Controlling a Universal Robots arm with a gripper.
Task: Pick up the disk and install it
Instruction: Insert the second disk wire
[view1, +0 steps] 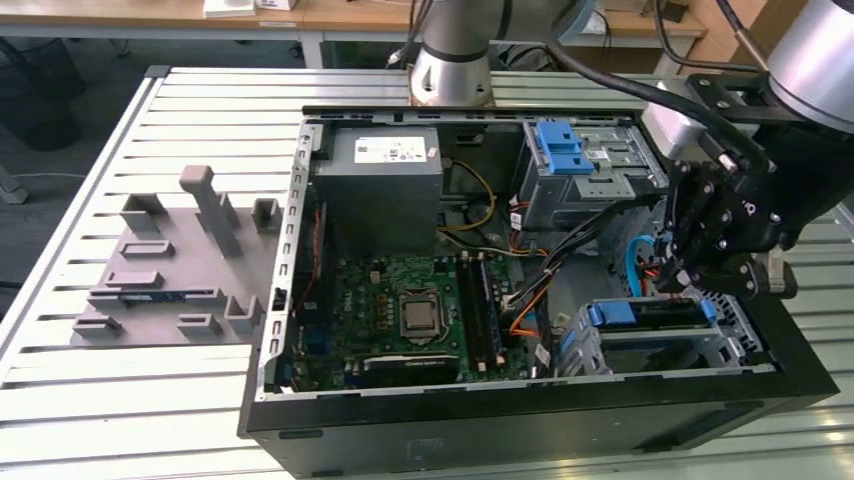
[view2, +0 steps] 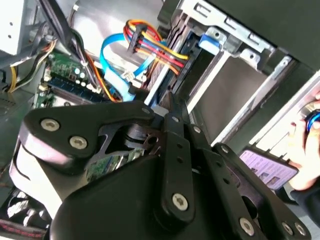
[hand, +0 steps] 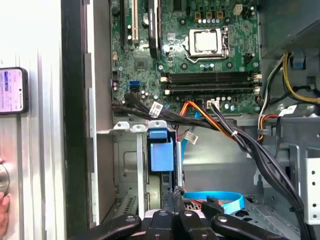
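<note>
In the exterior view, an open computer case (view1: 534, 410) lies on a slatted metal bench (view1: 200, 100), with a grey plastic tray (view1: 160, 270) of upright blocks beside it on the exterior view's left. Inside the case are the green circuit board (view1: 400, 300), a grey box with a white sticker (view1: 387, 170) and an upper metal cage with a blue bracket (view1: 574, 150). The black tool (view1: 697, 285) hangs over the case's corner on the exterior view's right, pointing down. Just under it the disk (view1: 647, 318), framed by its blue bracket, sits in the lower metal cage (view1: 727, 340) and lies level with the cage's rails.

In the second wrist view, the tool (view2: 169, 102) has its two fingers pressed together into one thin blade, with nothing pinched between them. The tip is close to the cage's sheet-metal wall (view2: 235, 80). A bundle of red, yellow and orange wires (view2: 150, 45) and a flat blue cable (view2: 112, 65) loop beside it. A person's hand (view2: 307, 150) and a phone (view2: 267, 167) lie outside the case.

In the first wrist view, the tool (hand: 174, 195) again has its fingers closed on themselves, with the tip just beside the blue end of the disk (hand: 161, 150), which stands in the cage slot. Past it are black and orange cables (hand: 220, 125) and the circuit board (hand: 200, 45). The phone (hand: 12, 90) rests on the bench (hand: 45, 150) next to the case wall.
</note>
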